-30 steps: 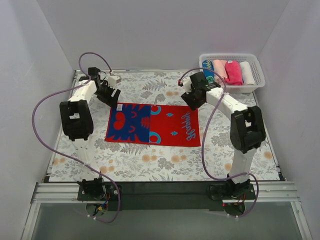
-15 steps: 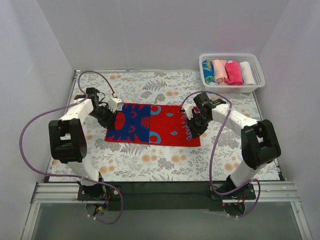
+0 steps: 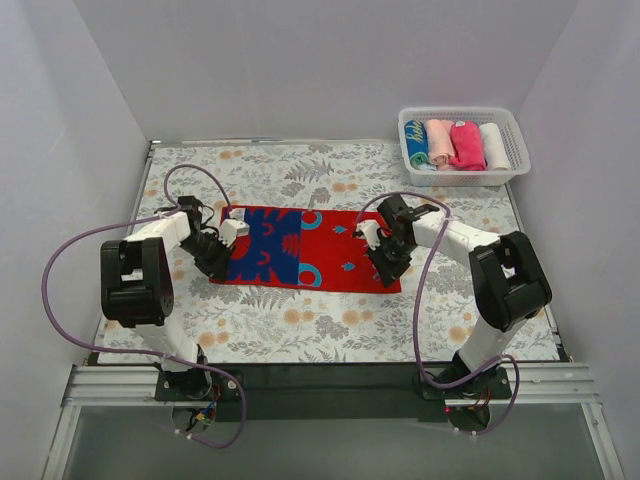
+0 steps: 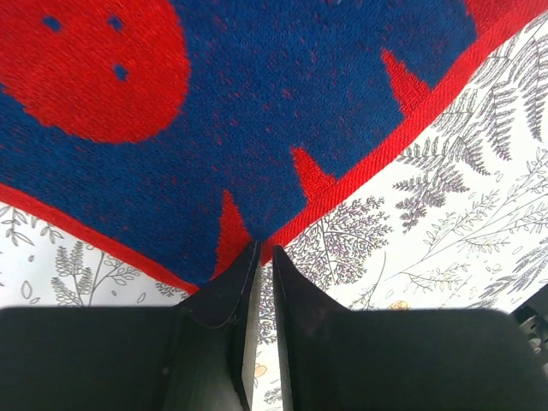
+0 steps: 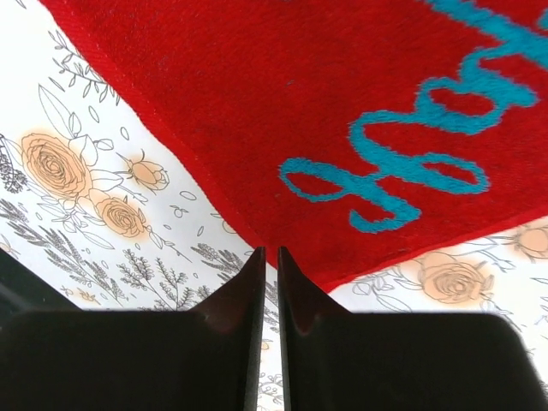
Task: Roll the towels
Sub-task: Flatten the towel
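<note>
Red-and-blue towel [image 3: 308, 249] lies flat and unrolled, centre frame. Since a second ago both hands have moved from its upper corners to the lower ones. Left hand [image 3: 217, 266] is slightly open at the lower-left corner, right hand [image 3: 386, 270] at the lower-right edge. Floral cloth [image 3: 330, 320] covers the counter. White basket [image 3: 512, 140] upper right. Plain pale walls.

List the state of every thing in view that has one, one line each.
red and blue towel, unrolled, lying flat on the table cloth
left gripper, slightly open at the towel's near-left corner
right gripper, slightly open at the towel's edge by its near-right corner
basket towels, four, rolled, side by side
white basket, upright, holding the rolls
table cloth, spread flat
</note>
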`<state>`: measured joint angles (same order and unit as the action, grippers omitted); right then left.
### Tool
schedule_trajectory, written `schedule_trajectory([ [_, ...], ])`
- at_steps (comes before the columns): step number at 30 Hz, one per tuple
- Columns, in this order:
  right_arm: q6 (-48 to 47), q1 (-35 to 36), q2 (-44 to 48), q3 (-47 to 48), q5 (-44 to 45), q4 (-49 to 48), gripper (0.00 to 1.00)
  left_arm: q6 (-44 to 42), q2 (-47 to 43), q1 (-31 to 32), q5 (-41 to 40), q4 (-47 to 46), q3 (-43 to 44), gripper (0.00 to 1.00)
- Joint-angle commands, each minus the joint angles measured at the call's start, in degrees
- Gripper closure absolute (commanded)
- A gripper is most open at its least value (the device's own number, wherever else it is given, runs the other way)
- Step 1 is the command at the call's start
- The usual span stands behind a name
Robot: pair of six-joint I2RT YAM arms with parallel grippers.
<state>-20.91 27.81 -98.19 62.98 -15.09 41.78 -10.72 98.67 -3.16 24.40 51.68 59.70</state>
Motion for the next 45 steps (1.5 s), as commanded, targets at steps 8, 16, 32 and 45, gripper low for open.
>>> schedule_trajectory([
  [8, 1.2, 1.5, -0.2, -4.1, 7.9, -2.1, 0.90, 0.1, -3.2, 0.0, -2.5, -1.6, -1.0, 0.91],
  [16, 1.1, 1.4, 4.0, -4.7, 0.8, -2.5, 0.90, -0.4, -2.7, 0.0, -3.7, -2.0, -2.2, 0.92],
  [32, 3.3, 1.1, 4.5, -4.3, 9.9, -5.8, 0.91, 0.7, -2.7, 0.0, -2.8, -1.2, -1.3, 0.92],
  [45, 1.4, 0.9, -1.2, -11.0, 21.5, -6.2, 0.96, 1.1, -2.6, -1.4, -9.4, -3.3, -6.0, 1.00],
])
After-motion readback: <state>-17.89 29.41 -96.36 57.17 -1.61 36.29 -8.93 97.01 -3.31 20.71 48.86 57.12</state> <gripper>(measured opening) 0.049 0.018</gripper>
